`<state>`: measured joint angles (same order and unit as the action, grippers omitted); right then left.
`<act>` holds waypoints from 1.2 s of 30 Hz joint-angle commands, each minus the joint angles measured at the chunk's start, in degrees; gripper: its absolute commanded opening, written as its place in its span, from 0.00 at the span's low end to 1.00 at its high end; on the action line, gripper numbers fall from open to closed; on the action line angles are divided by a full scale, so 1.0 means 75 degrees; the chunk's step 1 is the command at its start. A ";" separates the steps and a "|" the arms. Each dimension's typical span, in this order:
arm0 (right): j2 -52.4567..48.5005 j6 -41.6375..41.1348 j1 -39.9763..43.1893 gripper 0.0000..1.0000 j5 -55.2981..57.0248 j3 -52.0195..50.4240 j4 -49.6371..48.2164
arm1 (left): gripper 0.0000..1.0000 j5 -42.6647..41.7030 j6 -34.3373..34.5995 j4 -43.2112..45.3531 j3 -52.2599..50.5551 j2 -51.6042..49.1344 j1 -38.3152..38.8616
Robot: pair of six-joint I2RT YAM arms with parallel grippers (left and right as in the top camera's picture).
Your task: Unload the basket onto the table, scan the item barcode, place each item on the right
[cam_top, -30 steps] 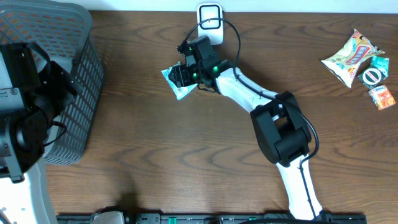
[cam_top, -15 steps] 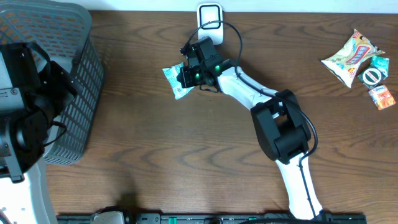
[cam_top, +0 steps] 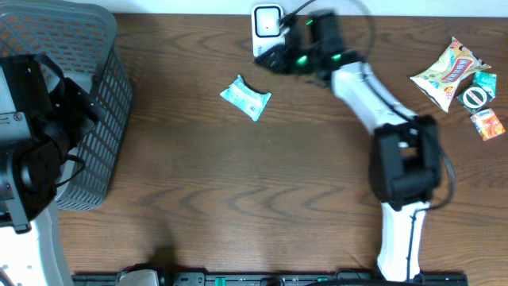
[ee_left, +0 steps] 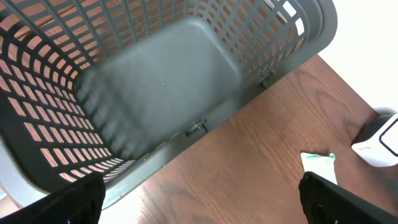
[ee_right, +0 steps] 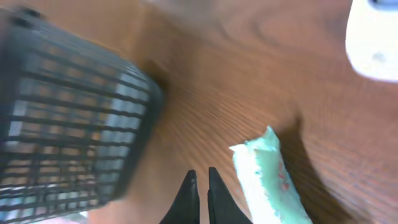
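The item, a small mint-green packet (cam_top: 246, 98), is lying flat on the tabletop (cam_top: 238, 199) by itself. It's toward the far side, between the basket (cam_top: 103, 103) and the scanner (cam_top: 267, 24). It looks like crinkly soft wrap with flat sealed ends and a few reddish specks of print. Nothing is holding it.

The scanner is a white rounded block right at the far edge. The packet sits near it but apart, a bit left of it and closer to the robot, with just bare wood between them.

The right arm (cam_top: 365, 87), white shell with black joints, reaches over beside the scanner and is blurry from above. The right jaws are pressed together on nothing. In the wrist view the thin dark tips hang over wood, with the packet just to their right and not touching.

The left arm (cam_top: 32, 143) hangs over the basket with the left jaws spread wide, one dark finger in each bottom corner of its wrist view. The basket is grey plastic with lattice walls, a smooth solid floor and rounded corners.

Well away at the far right there's a little heap: a yellowish snack bag (cam_top: 448, 73), a teal packet with a round dark-rimmed logo (cam_top: 476, 97) and a small orange packet (cam_top: 488, 125).

The tabletop is dark brown wood with strong wavy grain.
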<state>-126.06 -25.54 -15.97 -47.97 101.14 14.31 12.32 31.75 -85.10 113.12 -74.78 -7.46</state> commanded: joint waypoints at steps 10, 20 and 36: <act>0.0446 0.1880 -0.0478 0.60 0.1935 0.0067 0.1338 | 0.98 0.0020 0.0067 -0.0020 0.0055 -0.0009 -0.0038; -0.0571 0.1868 -0.1547 0.57 0.4832 0.0064 0.0379 | 0.98 0.0020 0.0067 -0.0017 0.0055 -0.0009 -0.0038; -0.0201 0.2250 -0.1582 0.38 0.3331 0.0064 0.3273 | 0.98 0.0020 0.0067 -0.0017 0.0055 -0.0009 -0.0038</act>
<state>-131.22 -10.59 -27.97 -16.16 101.54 35.77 12.32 31.75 -85.08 113.12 -74.81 -7.46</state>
